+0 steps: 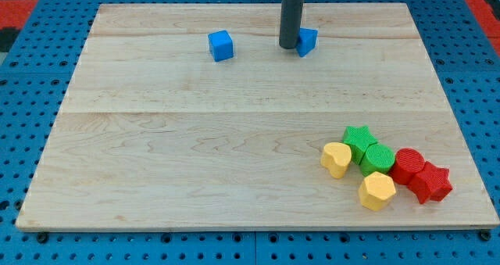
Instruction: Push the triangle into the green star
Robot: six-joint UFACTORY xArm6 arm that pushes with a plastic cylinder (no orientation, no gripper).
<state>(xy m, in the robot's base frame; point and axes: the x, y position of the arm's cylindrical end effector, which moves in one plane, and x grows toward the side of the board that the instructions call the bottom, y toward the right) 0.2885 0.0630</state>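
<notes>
My tip (289, 46) touching blue triangle (307, 41) prob.; green star (358, 139) far.

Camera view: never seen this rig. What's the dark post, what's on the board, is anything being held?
There is one picture, taken from above and in front of a wooden board; where the camera is mounted is not on record. The dark post is the rod that ends a robot arm. It has no gripper, so nothing is held: it only pushes blocks by sliding. My tip rests at the view's top, right against the left side of the blue triangle. A blue cube sits apart, further left. At the view's bottom right lies a tight cluster: green star, green round block, yellow heart, yellow hexagon, red round block and red star. The triangle is far from the green star.
</notes>
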